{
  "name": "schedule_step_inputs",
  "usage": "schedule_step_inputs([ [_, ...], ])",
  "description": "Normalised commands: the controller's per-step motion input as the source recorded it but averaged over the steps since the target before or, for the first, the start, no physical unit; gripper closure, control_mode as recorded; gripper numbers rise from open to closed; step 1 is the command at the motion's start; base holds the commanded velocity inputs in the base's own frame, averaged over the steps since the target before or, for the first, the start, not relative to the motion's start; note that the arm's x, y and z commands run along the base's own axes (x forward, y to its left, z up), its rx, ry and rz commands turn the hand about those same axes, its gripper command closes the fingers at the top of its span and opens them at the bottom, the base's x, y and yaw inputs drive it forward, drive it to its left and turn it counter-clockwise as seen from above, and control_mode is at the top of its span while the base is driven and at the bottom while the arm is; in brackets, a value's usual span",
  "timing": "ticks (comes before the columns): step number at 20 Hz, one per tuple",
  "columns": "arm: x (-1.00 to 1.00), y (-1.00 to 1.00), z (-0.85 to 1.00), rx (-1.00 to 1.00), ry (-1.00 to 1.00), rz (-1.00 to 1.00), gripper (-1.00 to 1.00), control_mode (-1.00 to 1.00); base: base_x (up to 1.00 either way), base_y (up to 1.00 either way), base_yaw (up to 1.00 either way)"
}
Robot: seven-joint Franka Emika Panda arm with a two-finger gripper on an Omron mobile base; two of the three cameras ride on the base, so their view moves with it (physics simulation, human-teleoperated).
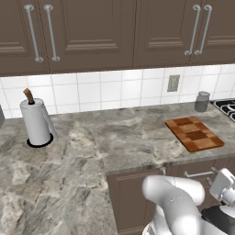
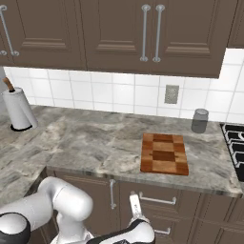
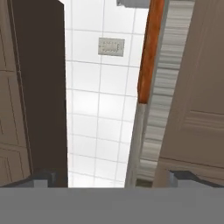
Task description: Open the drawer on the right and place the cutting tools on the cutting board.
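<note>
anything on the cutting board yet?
No, the board is bare; no tools lie on it.

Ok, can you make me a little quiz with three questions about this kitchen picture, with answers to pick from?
1. Where is the cutting board?
A. on the counter
B. on the stove
C. in a drawer

2. What colour is the paper towel roll?
A. red
B. white
C. green

3. How is the drawer under the cutting board?
A. pulled out
B. shut
C. taken off

Answers:
1. A, it lies flat on the marble counter between the jar and the towel roll.
2. B, the roll is white on a dark base.
3. B, its front sits flush with the cabinets.
</note>
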Motion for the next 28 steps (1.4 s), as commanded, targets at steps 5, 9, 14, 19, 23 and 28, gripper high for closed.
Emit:
schedule_step_inputs([
  [5,0.06,-0.06,-0.23,0.00,-0.15,0.00,-1.00,-1.00,0.00,0.00,0.00],
  [9,0.00,-0.11,-0.22,0.00,-0.04,0.00,-1.00,-1.00,0.00,0.00,0.00],
  [14,0.03,-0.09,-0.21,-0.01,0.00,0.00,-1.00,-1.00,0.00,0.00,0.00],
  [19,0.17,-0.03,-0.15,-0.01,0.00,0.00,-1.00,-1.00,0.00,0.00,0.00],
  [23,0.33,0.00,-0.19,0.00,0.00,0.00,-1.00,-1.00,0.00,0.00,0.00],
  [28,0.37,-0.01,-0.28,0.00,0.00,0.00,-1.00,-1.00,0.00,0.00,0.00],
])
